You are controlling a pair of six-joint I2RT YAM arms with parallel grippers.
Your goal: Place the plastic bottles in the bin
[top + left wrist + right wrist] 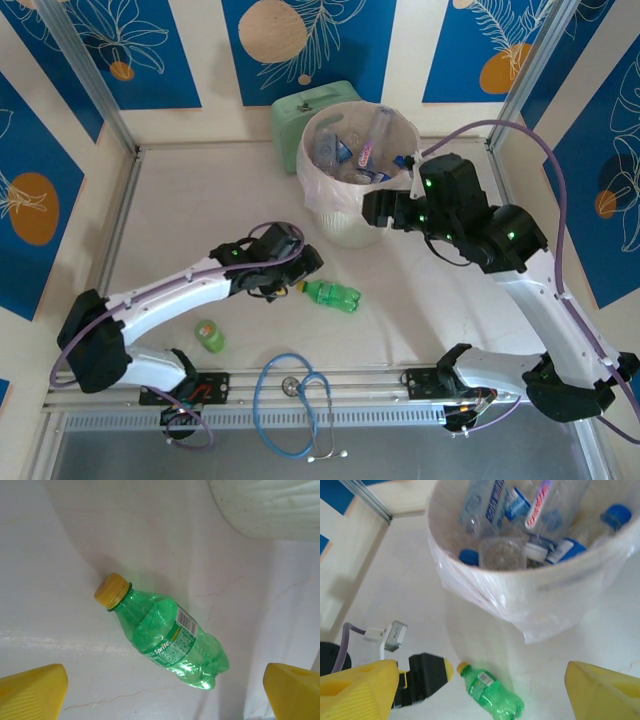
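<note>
Small green bottle [208,335] stands near the left base. Left gripper [306,266]: fingers spread wide, empty. Lying green bottle [332,295] is just ahead of it (cap toward the gripper, long axis diagonal across the finger gap), so the left arm is nearer. Bin [345,228] is beyond, with bottles inside. Right gripper [374,208] is at the bin wall, spread, empty.

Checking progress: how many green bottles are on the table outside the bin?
2 green bottles: one lies ahead of the left arm's jaws; the other sits near that arm's base. Arms could hide more.
</note>
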